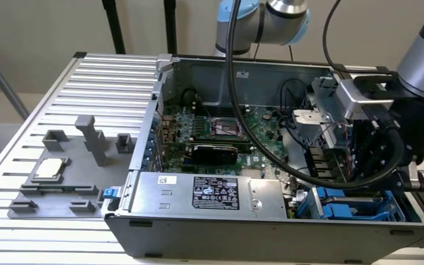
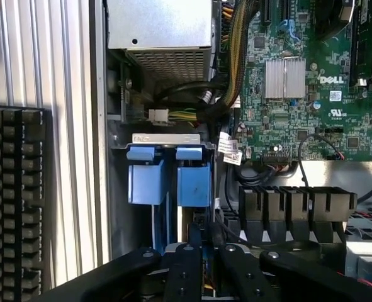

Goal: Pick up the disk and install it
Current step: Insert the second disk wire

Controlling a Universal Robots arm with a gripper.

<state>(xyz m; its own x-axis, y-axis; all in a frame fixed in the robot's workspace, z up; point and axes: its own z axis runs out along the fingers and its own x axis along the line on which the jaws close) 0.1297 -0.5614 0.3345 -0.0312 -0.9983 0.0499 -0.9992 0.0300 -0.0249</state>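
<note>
Exterior view: An open computer case (image 1: 271,182) is seen lying on a slatted metal table (image 1: 64,99). The gripper (image 1: 366,165) is lowered inside the case at the exterior view's right, above the drive bay (image 1: 359,207) with its blue carriers at the near right corner. The gripper's fingertips are hidden behind its own body and cabling here. The green motherboard (image 1: 220,132) and the grey power supply (image 1: 205,193) with a black label are seen within the case. On the table at the exterior view's left a grey fixture tray (image 1: 57,182) is seen holding a small square silver processor (image 1: 50,168).

Wrist view: The black fingers (image 2: 186,270) are seen close together, pressed nearly shut around a thin vertical edge between them; whether that edge belongs to the disk cannot be told. Directly ahead of the fingers two blue carrier tabs (image 2: 167,182) stand side by side in the metal bay. The disk itself cannot be identified with certainty; a blue-framed part sits in the bay beneath the gripper.
</note>
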